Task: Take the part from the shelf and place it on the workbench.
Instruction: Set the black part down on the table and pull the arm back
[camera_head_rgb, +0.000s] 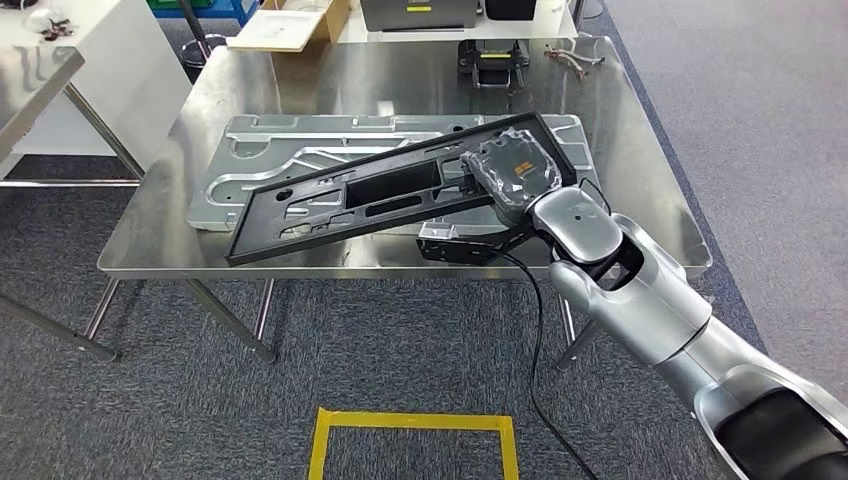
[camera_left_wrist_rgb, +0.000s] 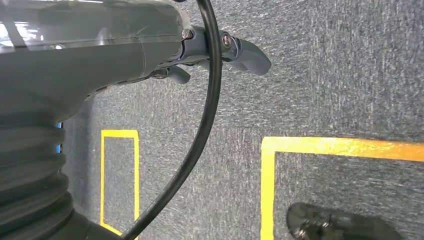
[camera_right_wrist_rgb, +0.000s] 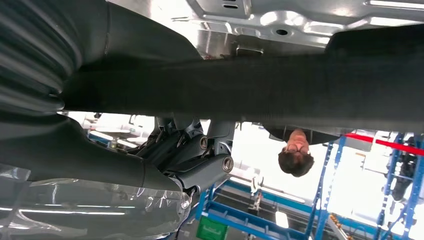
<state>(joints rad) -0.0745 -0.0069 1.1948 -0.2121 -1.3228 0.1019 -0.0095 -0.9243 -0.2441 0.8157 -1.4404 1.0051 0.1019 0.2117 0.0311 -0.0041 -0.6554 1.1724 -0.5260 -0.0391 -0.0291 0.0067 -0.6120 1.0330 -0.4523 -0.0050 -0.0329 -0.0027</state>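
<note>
Over workbench (camera_head_rgb: 160, 250): right hand (camera_head_rgb: 515, 172) fingers grip black part (camera_head_rgb: 330, 205); orange label unreadable; left hand (camera_left_wrist_rgb: 150, 45) empty, fingers apart.

Grey short-pile carpet floor (camera_head_rgb: 200, 400) with yellow tape rectangle (camera_head_rgb: 412, 430) marked on it. Shiny stainless-steel surface (camera_head_rgb: 640, 150) on thin metal legs. White table (camera_head_rgb: 110, 60) at far left. Blue metal racking (camera_right_wrist_rgb: 360, 200) against bright backlight; person (camera_right_wrist_rgb: 295, 155) beyond.

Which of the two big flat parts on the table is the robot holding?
The long black plastic frame, gripped by the right hand at one end. The silver stamped-metal panel lies flat on the steel workbench beneath it, untouched.
</note>
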